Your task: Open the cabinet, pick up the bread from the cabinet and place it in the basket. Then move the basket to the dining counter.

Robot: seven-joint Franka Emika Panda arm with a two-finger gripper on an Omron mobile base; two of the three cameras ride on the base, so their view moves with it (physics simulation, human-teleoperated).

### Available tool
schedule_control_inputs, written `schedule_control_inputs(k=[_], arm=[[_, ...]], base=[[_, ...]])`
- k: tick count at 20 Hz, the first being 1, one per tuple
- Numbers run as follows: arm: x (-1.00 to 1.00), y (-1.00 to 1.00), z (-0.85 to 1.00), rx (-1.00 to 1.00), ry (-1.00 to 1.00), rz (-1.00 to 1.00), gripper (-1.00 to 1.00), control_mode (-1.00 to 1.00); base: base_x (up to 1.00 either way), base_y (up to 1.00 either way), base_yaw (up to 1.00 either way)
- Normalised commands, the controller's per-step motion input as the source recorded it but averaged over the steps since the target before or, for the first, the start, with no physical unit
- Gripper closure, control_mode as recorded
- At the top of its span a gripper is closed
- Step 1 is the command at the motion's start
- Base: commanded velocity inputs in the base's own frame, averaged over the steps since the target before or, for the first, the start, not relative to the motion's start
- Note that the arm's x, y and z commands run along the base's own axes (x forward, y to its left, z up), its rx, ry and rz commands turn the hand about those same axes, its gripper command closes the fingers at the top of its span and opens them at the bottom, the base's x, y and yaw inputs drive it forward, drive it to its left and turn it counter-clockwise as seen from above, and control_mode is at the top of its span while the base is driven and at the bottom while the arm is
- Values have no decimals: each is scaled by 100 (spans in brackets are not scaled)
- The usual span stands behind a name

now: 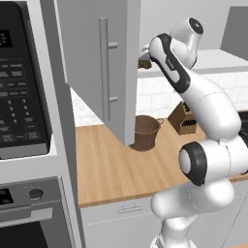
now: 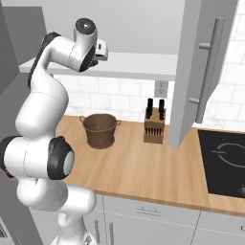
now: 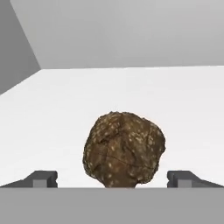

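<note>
While the cabinet [image 1: 92, 58] stands with both doors swung wide, its long silver bar handles facing out, the white arm [image 2: 45, 95] reaches up and into the open compartment. Seen from the hand, the gripper [image 3: 117, 178] is spread wide and grasps nothing; its two dark fingertips [image 3: 43, 178] stand one on each side of the bread [image 3: 124, 149], apart from it. That bread is a round brown loaf with pale speckles, sitting on the white cabinet shelf [image 3: 52, 113], with the grey back wall beyond it and a grey side wall at the left. A sliver of the loaf also shows at the shelf edge beside the hand in the left base view.

Below, the basket [image 2: 100, 130] stands upright on the wooden worktop [image 2: 143, 172] near the white tiles, directly under the cabinet. A knife block [image 2: 154, 123] stands to its right, well apart. A black cooktop [image 2: 225, 160] lies at the far right, and a black oven tower [image 1: 22, 111] rises at the left.
</note>
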Motion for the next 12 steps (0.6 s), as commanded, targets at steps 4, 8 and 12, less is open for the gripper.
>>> schedule_control_inputs(k=[4, 8, 12], arm=[[2, 22, 0, -10, 0, -10, -100, -100], [0, 38, 0, -9, 0, -11, -100, -100], [20, 14, -1, -5, 1, -12, -100, -100]], base=[[0, 0, 0], [0, 0, 0], [0, 0, 0]])
